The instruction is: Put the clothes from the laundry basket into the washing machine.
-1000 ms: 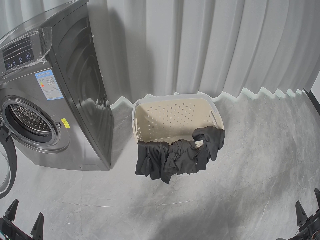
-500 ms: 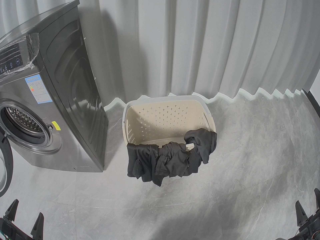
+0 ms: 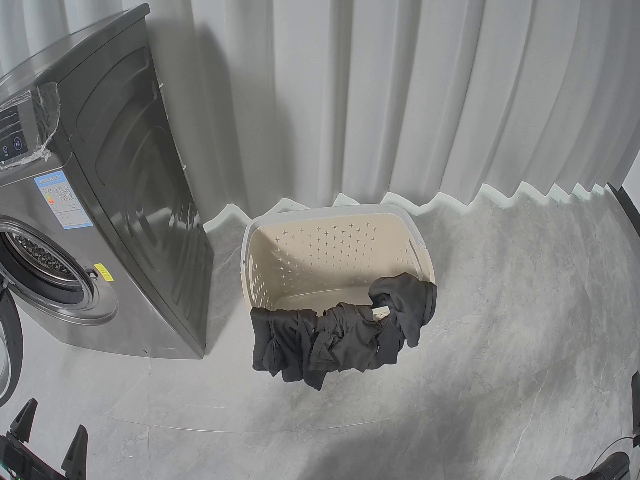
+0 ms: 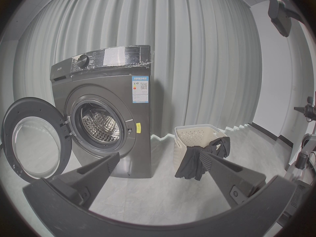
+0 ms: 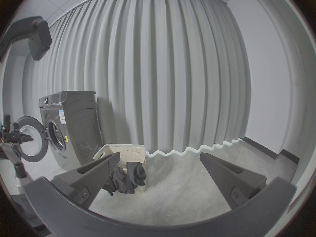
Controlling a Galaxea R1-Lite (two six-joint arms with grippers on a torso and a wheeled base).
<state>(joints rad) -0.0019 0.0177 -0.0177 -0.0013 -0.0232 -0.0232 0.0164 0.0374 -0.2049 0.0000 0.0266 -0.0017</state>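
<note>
- The round, dark-rimmed glass door [image 4: 36, 139] of the washing machine stands swung open at far left, hinged on the left side of the opening.
- The grey metal front-loading washing machine [image 3: 133, 201] stands against the curtain, its perforated steel drum [image 4: 98, 125] exposed. Clear plastic film [image 3: 33, 128] covers the control panel, with a blue-and-white label [image 3: 63, 200] and a small yellow tag [image 3: 103, 273] on the front.
- The left gripper [image 3: 50, 428] hangs low at near left, fingers spread wide and holding nothing, well apart from machine and basket.
- The cream perforated plastic laundry basket [image 3: 333, 255] sits on the floor just right of the machine, close to its side panel.
- The black crumpled clothes [image 3: 333, 338] hang draped over the basket's near rim, spilling down its outer wall, with one end bunched at the near right corner.
- A white pleated curtain [image 3: 400, 81] runs behind everything.
- Grey marble-patterned floor [image 3: 520, 341] lies between basket and grippers.
- The right gripper [image 5: 158, 156] is at near right, fingers parted wide and empty, well apart from the basket.
</note>
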